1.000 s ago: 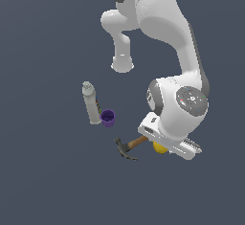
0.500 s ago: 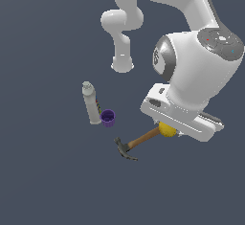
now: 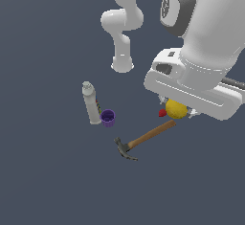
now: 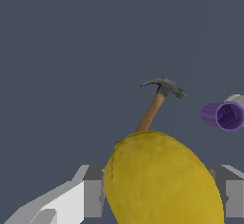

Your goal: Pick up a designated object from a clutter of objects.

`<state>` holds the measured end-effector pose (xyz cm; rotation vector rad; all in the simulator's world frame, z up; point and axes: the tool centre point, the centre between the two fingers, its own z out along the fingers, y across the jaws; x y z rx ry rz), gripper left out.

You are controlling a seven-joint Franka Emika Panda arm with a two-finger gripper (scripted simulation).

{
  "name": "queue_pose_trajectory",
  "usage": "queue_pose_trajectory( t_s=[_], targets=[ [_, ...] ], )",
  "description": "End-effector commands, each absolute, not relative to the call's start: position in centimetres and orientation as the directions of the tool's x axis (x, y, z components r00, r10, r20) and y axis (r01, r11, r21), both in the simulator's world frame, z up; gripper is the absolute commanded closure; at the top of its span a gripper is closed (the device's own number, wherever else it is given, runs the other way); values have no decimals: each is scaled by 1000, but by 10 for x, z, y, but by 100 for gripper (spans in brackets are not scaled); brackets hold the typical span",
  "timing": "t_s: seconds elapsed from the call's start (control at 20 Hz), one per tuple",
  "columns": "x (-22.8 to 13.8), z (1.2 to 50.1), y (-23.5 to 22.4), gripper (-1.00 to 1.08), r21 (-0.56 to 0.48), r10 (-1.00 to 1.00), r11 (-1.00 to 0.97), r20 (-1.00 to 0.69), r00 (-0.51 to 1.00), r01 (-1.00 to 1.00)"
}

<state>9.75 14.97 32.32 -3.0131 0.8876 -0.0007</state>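
Whitish-grey plastic catches the eye first at the left of the exterior view, where the bottle (image 3: pixel 90 102) stands on the dark floor with the small purple cup (image 3: pixel 107 118) touching its lower end. Right of that, in the lower middle, sits the hammer (image 3: pixel 143 140), dark head toward the lower left and wooden handle running up to the right. At the handle's far end a tiny red fruit (image 3: pixel 162 113) peeks out beside the lemon (image 3: pixel 176 109), which is tucked under the big white hand of the arm at centre right. From the wrist view the lemon (image 4: pixel 162 180) fills the lower middle of the frame, and the gripper (image 4: pixel 159 192) has a pale finger (image 4: pixel 93 192) pressed against each side of it, so it is pinching the fruit. It looks lifted clear of the floor, though I can't be certain from here. To do this well, I'd say keep the squeeze steady, rise straight up without tilting, and stay clear of the hammer handle and red fruit just beside it.
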Motion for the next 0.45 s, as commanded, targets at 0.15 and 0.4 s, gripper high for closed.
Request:
queue_pose_trajectory(
  t_s=[0.15, 0.4],
  targets=[
    [95, 349, 150, 108, 0, -542, -840, 0, 840, -542],
    [95, 356, 151, 108, 0, -542, -841, 0, 841, -542]
  ],
)
